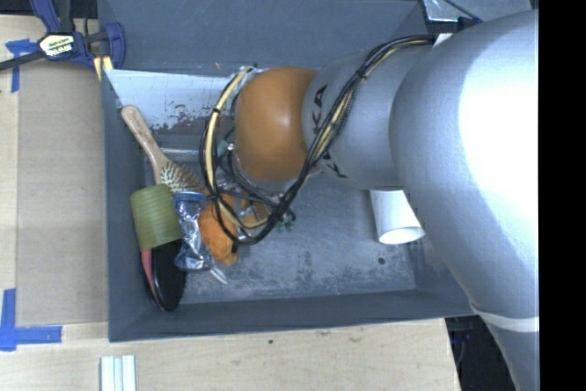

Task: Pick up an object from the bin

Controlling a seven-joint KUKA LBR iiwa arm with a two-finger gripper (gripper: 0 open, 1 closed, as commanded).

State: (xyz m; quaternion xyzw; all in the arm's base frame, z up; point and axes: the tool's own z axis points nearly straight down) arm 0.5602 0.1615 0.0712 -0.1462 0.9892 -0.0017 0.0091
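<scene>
The grey arm (439,142), nearest the lens, reaches in from the right and ends in an orange cover (270,124) at centre. In the lower left of the bin (275,23) lie a wooden hairbrush (151,151), an olive roll (156,215) and a crinkled blue wrapper (190,233). Next comes an orange lump (218,241), just under the gripper (240,208). A white cup (396,215) lies well apart at right. Whether the gripper is released or clenched cannot be told. A clean pick likely means dropping straight onto the lump, clear of the wrapper.

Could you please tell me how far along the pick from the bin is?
Reached: the arm is low over the left side of the bin, above an orange thing beside a crinkly wrapper and green roll. In hand: nothing visibly lifted. Left: grasping one and raising it out.
</scene>
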